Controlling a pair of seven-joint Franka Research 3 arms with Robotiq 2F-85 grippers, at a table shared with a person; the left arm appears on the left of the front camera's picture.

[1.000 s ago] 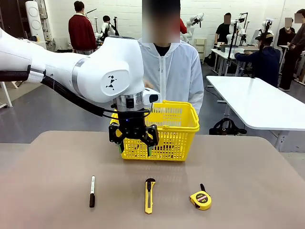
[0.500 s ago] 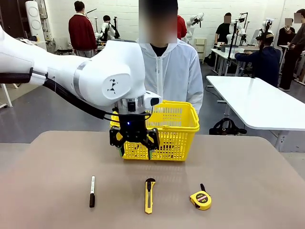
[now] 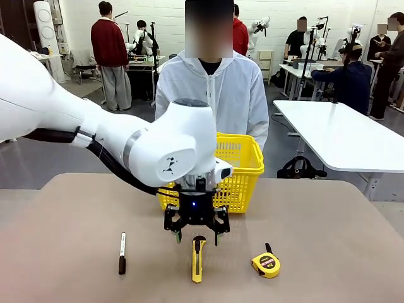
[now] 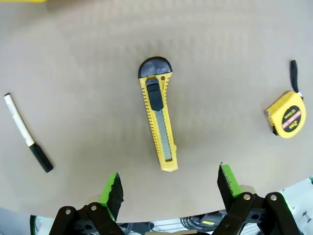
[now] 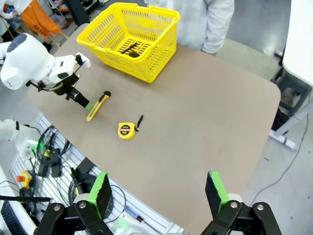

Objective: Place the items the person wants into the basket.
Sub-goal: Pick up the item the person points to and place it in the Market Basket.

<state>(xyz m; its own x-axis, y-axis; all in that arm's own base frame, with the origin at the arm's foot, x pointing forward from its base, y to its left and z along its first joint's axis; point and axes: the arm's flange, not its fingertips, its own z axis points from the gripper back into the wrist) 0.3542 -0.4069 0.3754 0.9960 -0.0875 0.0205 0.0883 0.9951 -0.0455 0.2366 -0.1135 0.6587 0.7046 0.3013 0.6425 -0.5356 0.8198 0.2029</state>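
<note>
The left pincer (image 3: 196, 234) is hanging just above the black end of the long yellow box cutter with a black tip (image 3: 198, 257), and its two green-tipped fingers (image 4: 111, 190) are spread wide apart with nothing between them. It is probably sitting there because the box cutter is one of the things the person in the white zip-up jacket (image 3: 212, 95) wants, and the open fingers are lined up on both sides of the cutter, ready to come down around it. The box cutter is lying flat on the brown counter (image 3: 328, 221), pointing away from the robot, so the fingers could close across its thin sides. The bright yellow plastic basket with lattice sides (image 3: 243, 165) is standing at the far edge of the counter, right in front of the person, and something dark and slim is lying inside it (image 5: 129, 47), though it is too small to say what it is. The white-and-black pen (image 3: 122, 252) is lying well apart on the left, and the round yellow tape measure (image 3: 266, 263) is sitting on the other side; neither is touching the cutter, so nothing is getting in the way of a grab. The right pincer (image 5: 155, 193) is waiting high above the counter, spread wide and holding nothing
</note>
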